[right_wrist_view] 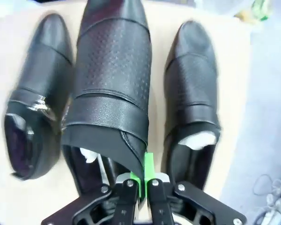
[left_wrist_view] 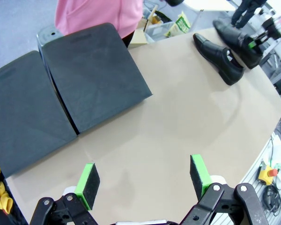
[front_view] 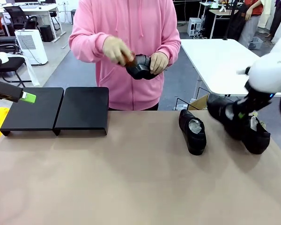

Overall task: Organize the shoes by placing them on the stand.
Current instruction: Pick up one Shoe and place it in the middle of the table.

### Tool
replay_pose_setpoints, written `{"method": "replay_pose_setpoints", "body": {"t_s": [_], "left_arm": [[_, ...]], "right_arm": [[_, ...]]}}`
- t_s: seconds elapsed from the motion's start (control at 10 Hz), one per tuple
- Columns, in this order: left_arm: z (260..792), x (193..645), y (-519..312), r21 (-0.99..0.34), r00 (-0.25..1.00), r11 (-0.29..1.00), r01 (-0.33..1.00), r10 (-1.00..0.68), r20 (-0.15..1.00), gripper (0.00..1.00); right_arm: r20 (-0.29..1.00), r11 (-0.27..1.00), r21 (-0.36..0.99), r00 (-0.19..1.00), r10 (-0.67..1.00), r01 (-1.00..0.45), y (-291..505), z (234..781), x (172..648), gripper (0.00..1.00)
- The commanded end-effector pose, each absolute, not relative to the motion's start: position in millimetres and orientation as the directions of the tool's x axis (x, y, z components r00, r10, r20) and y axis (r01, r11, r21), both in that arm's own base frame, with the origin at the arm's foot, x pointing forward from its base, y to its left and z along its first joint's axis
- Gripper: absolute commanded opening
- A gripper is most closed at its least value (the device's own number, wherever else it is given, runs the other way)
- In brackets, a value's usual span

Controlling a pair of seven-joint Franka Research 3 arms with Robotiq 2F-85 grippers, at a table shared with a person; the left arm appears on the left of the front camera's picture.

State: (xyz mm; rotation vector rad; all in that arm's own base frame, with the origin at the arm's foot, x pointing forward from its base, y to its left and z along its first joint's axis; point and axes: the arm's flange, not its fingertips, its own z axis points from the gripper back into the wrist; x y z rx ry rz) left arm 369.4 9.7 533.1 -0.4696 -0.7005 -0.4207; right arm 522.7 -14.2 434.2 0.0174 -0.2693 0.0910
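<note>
Right hand (right_wrist_view: 145,171) pinching shoe (right_wrist_view: 113,79) edge, stand (front_view: 82,110) well apart

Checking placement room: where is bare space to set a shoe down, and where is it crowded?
The stand is bare on top. The table is open from the stand to the middle shoe and along the near side. Crowded at right: the right gripper, jaws shut on the held shoe, beside the rightmost shoe.

Glossy black leather dress shoes (right_wrist_view: 112,79), smooth at the toes, pin-dotted across the vamp. Crumpled white paper stuffing (right_wrist_view: 196,139) inside. Matt, faintly grainy low black rectangular stand (left_wrist_view: 93,75). Smooth, dull tan tabletop (front_view: 131,187). Soft pink cloth hoodie (front_view: 131,28).
</note>
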Motion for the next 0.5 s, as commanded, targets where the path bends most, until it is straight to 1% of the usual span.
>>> {"method": "replay_pose_setpoints", "body": {"t_s": [0.0, 0.1, 0.2, 0.3, 0.4], "left_arm": [[534, 370, 10, -0.273, 0.685, 0.806, 0.524, -0.209, 0.698, 1.00], [534, 370, 10, -0.273, 0.685, 0.806, 0.524, -0.209, 0.698, 1.00], [534, 370, 10, -0.273, 0.685, 0.806, 0.524, -0.209, 0.698, 1.00], [534, 370, 10, -0.273, 0.685, 0.806, 0.524, -0.209, 0.698, 1.00], [534, 370, 10, -0.273, 0.685, 0.806, 0.524, -0.209, 0.698, 1.00]], "right_arm": [[0.403, 0.997, 0.051, 0.915, 0.028, -0.053, -8, 491, 478, 0.00], [0.422, 0.993, 0.092, 0.906, 0.034, -0.080, 0, 506, 458, 0.00], [0.403, 0.978, 0.128, 0.910, 0.098, -0.162, 15, 515, 434, 0.00], [0.383, 0.951, 0.135, 0.900, 0.210, -0.279, 25, 521, 411, 0.00], [0.410, 0.993, 0.074, 0.910, 0.053, -0.092, 1, 522, 459, 0.00]]}}
